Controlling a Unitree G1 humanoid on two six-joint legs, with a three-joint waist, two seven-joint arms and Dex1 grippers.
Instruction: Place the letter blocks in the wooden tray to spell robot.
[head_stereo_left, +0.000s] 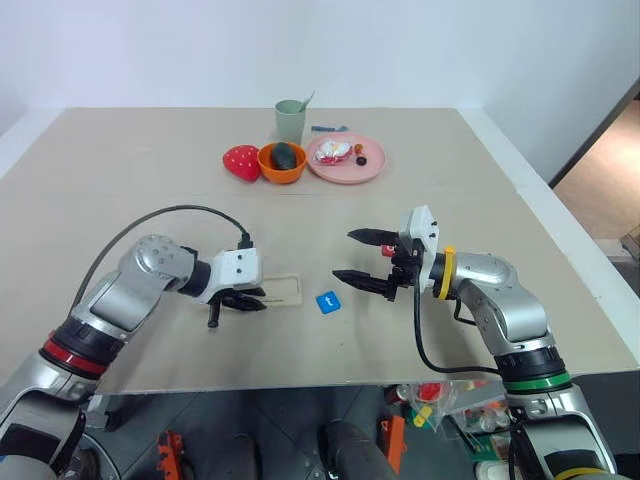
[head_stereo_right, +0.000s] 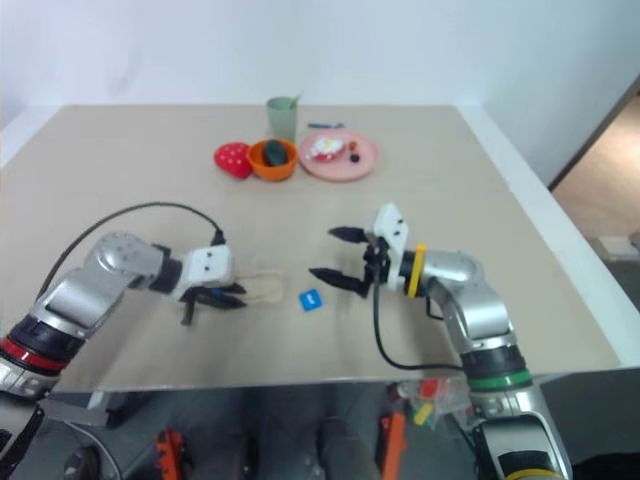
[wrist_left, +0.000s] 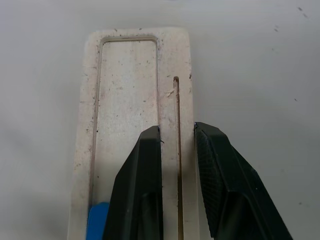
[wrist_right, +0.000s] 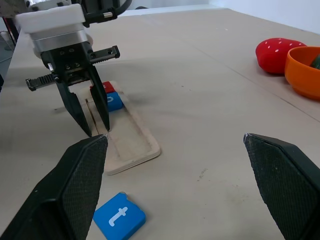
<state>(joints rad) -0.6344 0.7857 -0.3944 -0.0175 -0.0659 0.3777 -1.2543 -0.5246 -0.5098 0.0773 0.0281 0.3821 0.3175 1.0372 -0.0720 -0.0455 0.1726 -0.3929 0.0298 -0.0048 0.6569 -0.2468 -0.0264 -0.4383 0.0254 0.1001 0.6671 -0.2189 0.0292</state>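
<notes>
Left eye view shows one wooden tray (head_stereo_left: 283, 290) lying flat on the table (head_stereo_left: 120, 180), near the front edge at about 7 o'clock from the middle. Four letter blocks can be counted. One blue block with a white t (wrist_right: 119, 217) lies on the table just beside the tray's end, at 3 o'clock from it. In the right wrist view, one red block (wrist_right: 101, 87) and one blue block (wrist_right: 114, 101) sit side by side in the far end of the tray. The left hand (head_stereo_left: 240, 301) tilts down over the tray, and its two black fingers (wrist_left: 142, 185) are pressed close on the tray's long rim. The right hand (head_stereo_left: 362, 259) hangs level above the table at 3 o'clock from the t block, pointing toward the tray, with its fingers spread wide and nothing between them.
</notes>
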